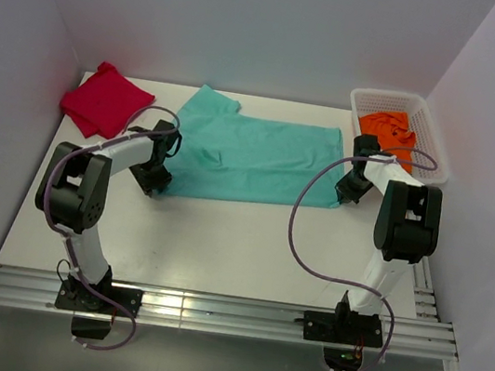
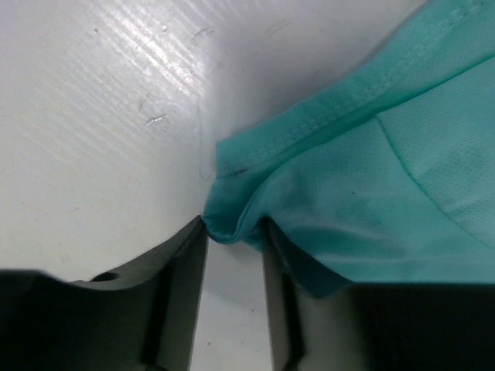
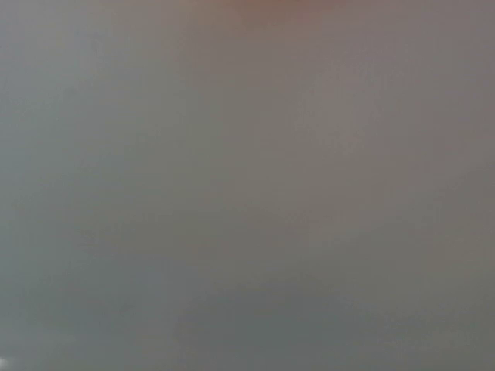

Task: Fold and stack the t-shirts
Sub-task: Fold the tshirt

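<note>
The teal-green t-shirt [image 1: 252,153] lies spread flat across the middle of the table. My left gripper [image 1: 157,181] is at its near left corner. In the left wrist view the jaws [image 2: 234,226] stand narrowly apart with a bunched corner of the teal-green shirt [image 2: 371,193] pinched between the tips. My right gripper [image 1: 351,191] is low at the shirt's near right corner; the right wrist view is a grey blur. The crimson-red t-shirt [image 1: 106,99] lies folded at the far left. The orange t-shirt [image 1: 390,131] lies crumpled in the basket.
A white plastic mesh basket [image 1: 432,132] stands at the far right, close beside my right arm. White walls close in the table on the left, back and right. A metal rail [image 1: 209,311] runs along the near edge.
</note>
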Robot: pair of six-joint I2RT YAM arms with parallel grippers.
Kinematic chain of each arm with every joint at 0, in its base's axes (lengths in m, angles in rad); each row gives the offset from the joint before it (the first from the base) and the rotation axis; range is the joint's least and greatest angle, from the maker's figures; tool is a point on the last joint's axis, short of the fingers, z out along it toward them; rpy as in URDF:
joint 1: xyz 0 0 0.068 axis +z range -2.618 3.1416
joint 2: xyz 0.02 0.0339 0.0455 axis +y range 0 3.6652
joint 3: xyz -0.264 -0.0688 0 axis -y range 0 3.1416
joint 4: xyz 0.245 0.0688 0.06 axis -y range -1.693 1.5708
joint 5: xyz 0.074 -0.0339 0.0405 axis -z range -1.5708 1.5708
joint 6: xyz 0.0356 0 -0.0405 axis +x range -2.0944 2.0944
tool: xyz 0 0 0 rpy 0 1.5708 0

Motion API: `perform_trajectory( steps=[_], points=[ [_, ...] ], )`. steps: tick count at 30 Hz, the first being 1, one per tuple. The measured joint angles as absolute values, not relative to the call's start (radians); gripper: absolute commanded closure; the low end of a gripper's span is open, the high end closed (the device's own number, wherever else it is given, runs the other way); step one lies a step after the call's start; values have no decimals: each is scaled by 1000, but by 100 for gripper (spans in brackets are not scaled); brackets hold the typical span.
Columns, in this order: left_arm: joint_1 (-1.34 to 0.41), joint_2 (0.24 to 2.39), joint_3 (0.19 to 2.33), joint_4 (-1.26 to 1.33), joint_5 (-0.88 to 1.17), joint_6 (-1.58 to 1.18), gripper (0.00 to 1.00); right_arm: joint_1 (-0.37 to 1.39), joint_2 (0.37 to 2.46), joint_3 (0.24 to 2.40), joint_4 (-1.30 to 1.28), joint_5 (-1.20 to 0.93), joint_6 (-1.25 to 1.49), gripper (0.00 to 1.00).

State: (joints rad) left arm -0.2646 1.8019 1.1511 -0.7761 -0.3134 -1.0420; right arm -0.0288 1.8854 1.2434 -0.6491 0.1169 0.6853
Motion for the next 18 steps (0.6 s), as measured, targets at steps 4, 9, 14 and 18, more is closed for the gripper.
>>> perform_trajectory(
  steps=[4, 9, 14, 18],
  points=[
    [-266, 1804, 1152, -761, -314, -1043, 86, -29, 1885, 1243, -651, 119, 685, 100],
    [-266, 1803, 1147, -745, -315, -1037, 100, -29, 1875, 1232, -650, 120, 680, 100],
    [-268, 1784, 1128, -745, -320, -1037, 100, -29, 1840, 1193, -654, 133, 674, 100],
    [-268, 1713, 1069, -764, -319, -1038, 100, -37, 1765, 1121, -673, 144, 687, 100]
  ],
)
